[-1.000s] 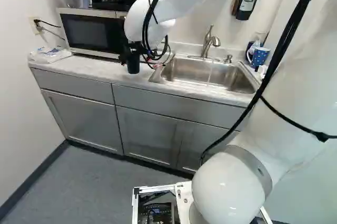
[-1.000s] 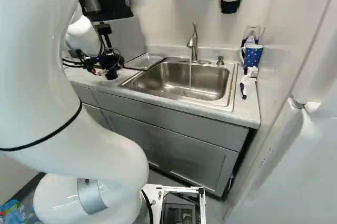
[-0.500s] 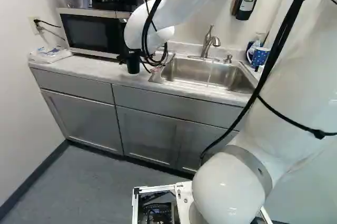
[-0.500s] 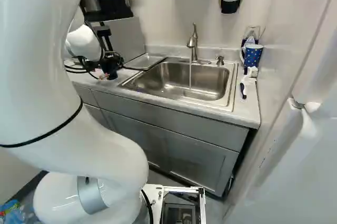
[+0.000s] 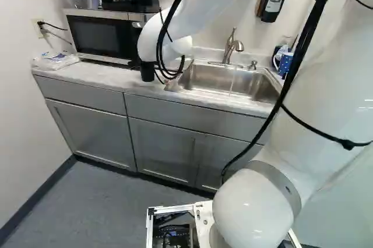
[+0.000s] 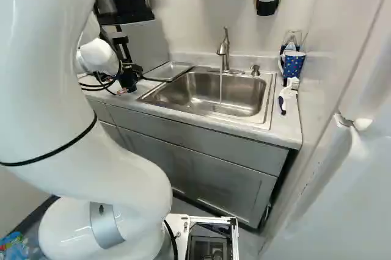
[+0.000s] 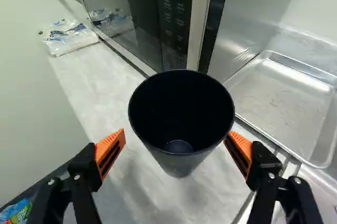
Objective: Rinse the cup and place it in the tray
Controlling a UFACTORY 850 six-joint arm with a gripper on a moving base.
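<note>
In the right base view my gripper (image 6: pixel 126 68) is low over the counter, left of the sink. The dark cup (image 5: pixel 148 72) is upright at the counter's front part in the left base view. Seen from the wrist, this cup (image 7: pixel 181 153) has its mouth up and empty, between the fingers of my gripper (image 7: pixel 175 133), which stand wide on either side. A gap shows at one finger; the other overlaps the rim's outline. The metal tray (image 7: pixel 284 98) lies flat beside the microwave, with nothing in it.
Water runs from the faucet (image 6: pixel 224 49) into the sink (image 6: pixel 214 92). The microwave (image 5: pixel 102 35) stands behind the cup. Beyond the sink are a blue dotted mug (image 6: pixel 293 65) and a brush (image 6: pixel 283 102). A plastic bag (image 5: pixel 53 60) lies at the counter's far end.
My wrist and gripper have come down and shifted closer around the cup. The cup stays at about the same place on the counter, and the base has not moved.
</note>
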